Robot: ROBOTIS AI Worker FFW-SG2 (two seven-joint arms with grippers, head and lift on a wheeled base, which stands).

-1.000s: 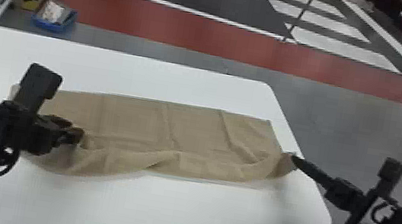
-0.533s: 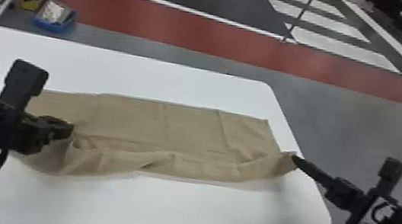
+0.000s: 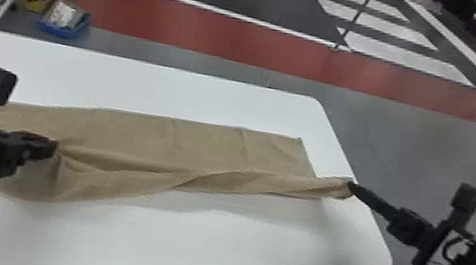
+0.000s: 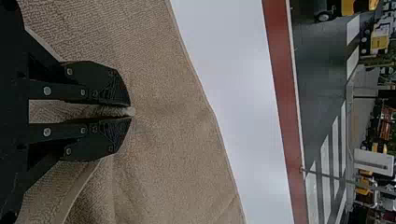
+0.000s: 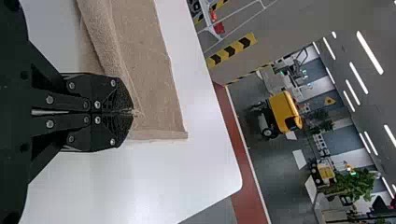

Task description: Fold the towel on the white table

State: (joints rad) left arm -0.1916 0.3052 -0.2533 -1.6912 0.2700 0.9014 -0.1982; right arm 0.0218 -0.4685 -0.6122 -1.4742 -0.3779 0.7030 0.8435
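Looking down through the head camera, I get the whole arrangement: the towel (image 3: 149, 138) stretches lengthwise over the white table (image 3: 186, 249), its far part flat and its near part drawn up in a long, loose fold between my two grippers. My left gripper (image 3: 54, 148) is at the towel's left portion, and my right gripper (image 3: 349, 186) is at the corner by the table's right edge. For the grip itself I go to the wrist cameras. The left wrist view gives me the left gripper (image 4: 131, 112) close up, with its fingertips slightly apart on the cloth and fabric draping around them. In the right wrist view, the right gripper (image 5: 133, 113) is pressed together on a bit of the towel, and the flat end beyond it has a neat hem. That camera also catches a yellow machine (image 5: 282, 109) and a leafy plant (image 5: 355, 184) across the room; the head camera gives me a blue bin (image 3: 64, 30) on the floor past the table.
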